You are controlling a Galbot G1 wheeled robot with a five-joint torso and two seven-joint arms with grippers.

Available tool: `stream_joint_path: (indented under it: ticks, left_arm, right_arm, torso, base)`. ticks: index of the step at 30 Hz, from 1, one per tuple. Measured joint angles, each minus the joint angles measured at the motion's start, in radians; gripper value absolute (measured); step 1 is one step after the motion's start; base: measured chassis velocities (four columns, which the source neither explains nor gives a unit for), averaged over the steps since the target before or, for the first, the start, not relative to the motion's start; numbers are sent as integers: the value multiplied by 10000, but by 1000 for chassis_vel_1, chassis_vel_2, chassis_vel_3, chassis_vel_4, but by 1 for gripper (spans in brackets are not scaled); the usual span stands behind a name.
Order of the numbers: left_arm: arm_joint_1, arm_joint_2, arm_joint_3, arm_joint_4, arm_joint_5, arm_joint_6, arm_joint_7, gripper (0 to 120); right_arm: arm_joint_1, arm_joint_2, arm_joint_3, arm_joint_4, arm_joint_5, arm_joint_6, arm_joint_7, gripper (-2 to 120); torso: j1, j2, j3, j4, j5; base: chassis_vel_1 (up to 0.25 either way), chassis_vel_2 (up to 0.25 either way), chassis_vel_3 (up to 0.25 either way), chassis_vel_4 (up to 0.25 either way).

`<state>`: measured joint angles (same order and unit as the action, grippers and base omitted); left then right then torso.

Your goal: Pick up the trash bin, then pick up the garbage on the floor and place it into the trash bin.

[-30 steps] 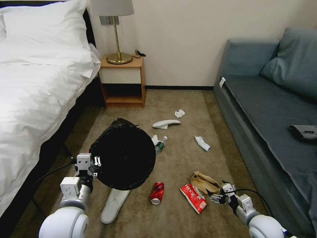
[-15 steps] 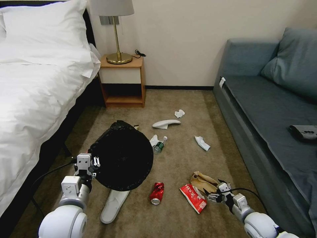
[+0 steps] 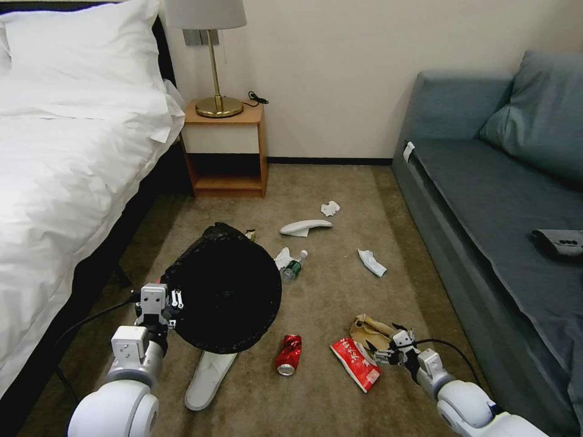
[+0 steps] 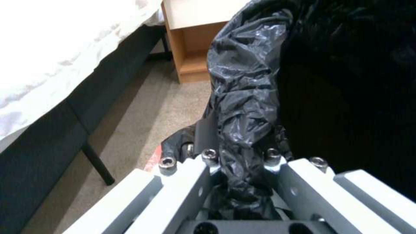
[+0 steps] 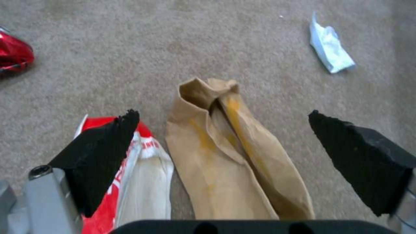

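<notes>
Holding bin: left gripper (image 3: 172,301) clamps the trash bin (image 3: 221,295) by its rim
right gripper (image 5: 225,128): spread wide over brown paper (image 5: 234,156)

black crinkly-bagged trash bin (image 3: 221,297), red can (image 3: 288,354), red and white packet (image 3: 355,363), brown paper (image 5: 229,156) with yellowish stains, white slipper (image 3: 209,375), white tissue (image 3: 371,262), tan carpet (image 3: 340,297), white bed (image 3: 61,152), blue-grey sofa (image 3: 498,200), orange-brown nightstand (image 3: 225,152), gold lamp (image 3: 215,73)

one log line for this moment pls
left gripper: shut on trash bin rim, bin held up | right gripper: open, fingers straddling brown paper bag on carpet | bag not yet gripped
</notes>
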<state>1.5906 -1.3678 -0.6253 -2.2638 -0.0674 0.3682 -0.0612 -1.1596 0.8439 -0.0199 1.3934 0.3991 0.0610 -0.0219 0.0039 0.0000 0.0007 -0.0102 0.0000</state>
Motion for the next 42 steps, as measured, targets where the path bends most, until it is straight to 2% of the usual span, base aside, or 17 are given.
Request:
stream_joint_path:
  ticks: [23, 33, 42]
  left_arm:
    - [354, -189, -175, -15, 180, -195, 5, 2]
    - [427, -237, -189, 16, 225, -228, 0, 2]
    - [352, -266, -149, 127, 235, -240, -5, 2]
  right_arm:
    - [616, 1041, 248, -2375, -767, 895, -639, 100]
    - [714, 1357, 529, -3301, -1033, 1224, -1312, 99]
    - [686, 1491, 723, -3449, -1088, 1483, -1337, 64]
  torso:
    - [0, 0, 0, 0, 0]
    - [0, 1, 0, 0, 0]
    - [0, 0, 0, 0, 0]
  base:
    - [0, 0, 0, 0]
    - [0, 0, 0, 0]
    - [0, 0, 0, 0]
